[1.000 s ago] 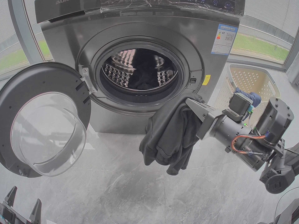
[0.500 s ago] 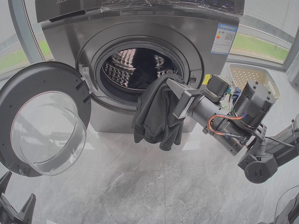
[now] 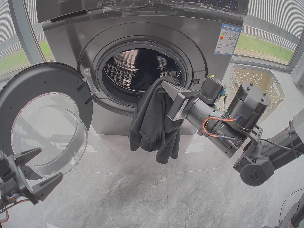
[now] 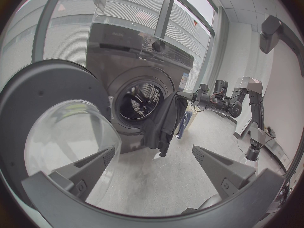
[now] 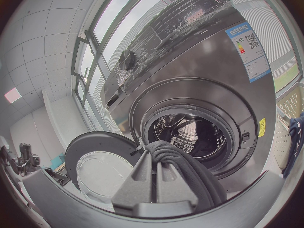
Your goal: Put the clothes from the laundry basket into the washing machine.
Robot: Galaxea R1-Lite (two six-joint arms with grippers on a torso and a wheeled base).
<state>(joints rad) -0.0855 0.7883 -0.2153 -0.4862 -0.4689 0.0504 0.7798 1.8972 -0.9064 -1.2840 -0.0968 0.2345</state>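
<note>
Grey washing machine (image 3: 142, 22), its door (image 3: 41, 89) swung open. Beside it stands a beige laundry basket (image 3: 253, 79); the right wrist view shows a blue garment (image 5: 296, 140) at its rim. The right gripper (image 3: 164, 85) clamps a dark garment (image 3: 152, 124) hanging at the drum mouth. The left gripper (image 3: 49, 162) gapes wide, empty, by the door.

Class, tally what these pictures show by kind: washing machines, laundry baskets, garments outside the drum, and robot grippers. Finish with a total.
Washing machine: 1
Laundry basket: 1
Garments outside the drum: 2 (dark grey garment, blue garment)
Grippers: 2 (left gripper, right gripper)
Total: 6
</note>
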